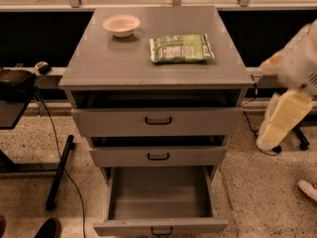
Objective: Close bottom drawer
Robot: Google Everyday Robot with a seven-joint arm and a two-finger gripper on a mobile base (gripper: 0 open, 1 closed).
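The bottom drawer (159, 198) of the grey cabinet (158, 63) is pulled far out toward me. It is a long, empty grey tray, and its small black handle (161, 230) sits at the picture's lower edge. The middle drawer (158, 156) and the top drawer (158, 121) each stand slightly out. My arm is at the right of the cabinet, and its cream lower part hangs down to the gripper (266, 140) a little higher than the cabinet top and apart from the cabinet.
A white bowl (121, 25) and a green snack bag (181, 48) lie on the cabinet top. A black stand with a cable (59, 172) is at the left. A shoe (308, 188) shows at the right, and a chair base (299, 138) stands behind the arm.
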